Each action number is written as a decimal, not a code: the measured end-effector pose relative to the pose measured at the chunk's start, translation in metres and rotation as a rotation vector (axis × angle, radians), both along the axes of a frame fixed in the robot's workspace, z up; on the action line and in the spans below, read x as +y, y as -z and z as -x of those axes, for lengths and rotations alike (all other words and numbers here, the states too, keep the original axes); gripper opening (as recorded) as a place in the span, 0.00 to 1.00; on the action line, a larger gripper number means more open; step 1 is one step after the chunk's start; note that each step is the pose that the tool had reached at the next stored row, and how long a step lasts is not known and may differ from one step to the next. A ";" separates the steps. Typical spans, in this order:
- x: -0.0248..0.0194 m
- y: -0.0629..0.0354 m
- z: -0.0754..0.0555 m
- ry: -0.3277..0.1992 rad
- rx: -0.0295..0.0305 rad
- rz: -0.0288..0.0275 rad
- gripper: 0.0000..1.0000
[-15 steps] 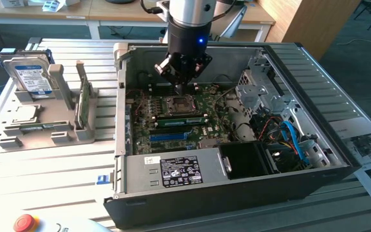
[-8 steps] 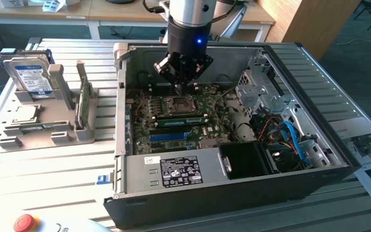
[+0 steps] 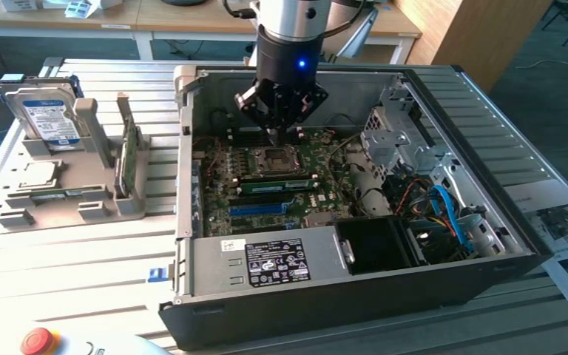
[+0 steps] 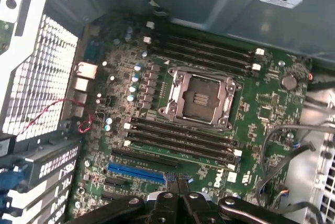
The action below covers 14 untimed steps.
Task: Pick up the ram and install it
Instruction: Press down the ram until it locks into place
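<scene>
The ram (image 3: 279, 185), a long narrow green stick, stands seated in a motherboard slot just in front of the CPU socket (image 3: 272, 159) inside the open computer case (image 3: 363, 285). My gripper (image 3: 282, 138) hangs above the socket's far side, a little behind the ram and not touching it. Its fingers are shut with nothing between them. In the wrist view the shut gripper (image 4: 178, 183) points down over the motherboard, near the blue slot (image 4: 135, 172), with the empty CPU socket (image 4: 200, 97) and dark memory slots (image 4: 180, 136) beyond. I cannot pick the ram out among those slots there.
A grey parts holder (image 3: 62, 203) at the exterior view's left carries a silver hard drive (image 3: 42, 111), an upright green card (image 3: 126, 159) and a small square chip (image 3: 38, 174). The case walls, drive cage (image 3: 398, 144), cables (image 3: 442, 203) and power supply (image 3: 274, 262) surround the motherboard.
</scene>
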State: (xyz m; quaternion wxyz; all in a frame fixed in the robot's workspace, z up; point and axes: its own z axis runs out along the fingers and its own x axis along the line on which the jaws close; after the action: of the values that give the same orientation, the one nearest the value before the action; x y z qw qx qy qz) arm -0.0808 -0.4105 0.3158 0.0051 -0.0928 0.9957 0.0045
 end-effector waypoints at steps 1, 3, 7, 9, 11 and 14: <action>0.0000 0.0001 0.000 0.013 0.0000 0.0000 0.10; 0.0000 0.0002 0.000 0.040 0.0000 0.0000 0.10; 0.0000 0.0004 0.000 0.113 0.0000 0.0000 0.10; 0.0000 0.0004 0.000 0.126 0.0000 0.0000 0.10; 0.0000 0.0004 0.000 0.127 -0.0001 0.0000 0.10; 0.0000 0.0004 0.000 0.127 -0.0001 0.0000 0.10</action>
State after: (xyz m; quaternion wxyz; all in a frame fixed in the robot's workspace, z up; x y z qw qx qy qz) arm -0.0808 -0.4105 0.3153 0.0054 -0.0297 0.9995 0.0042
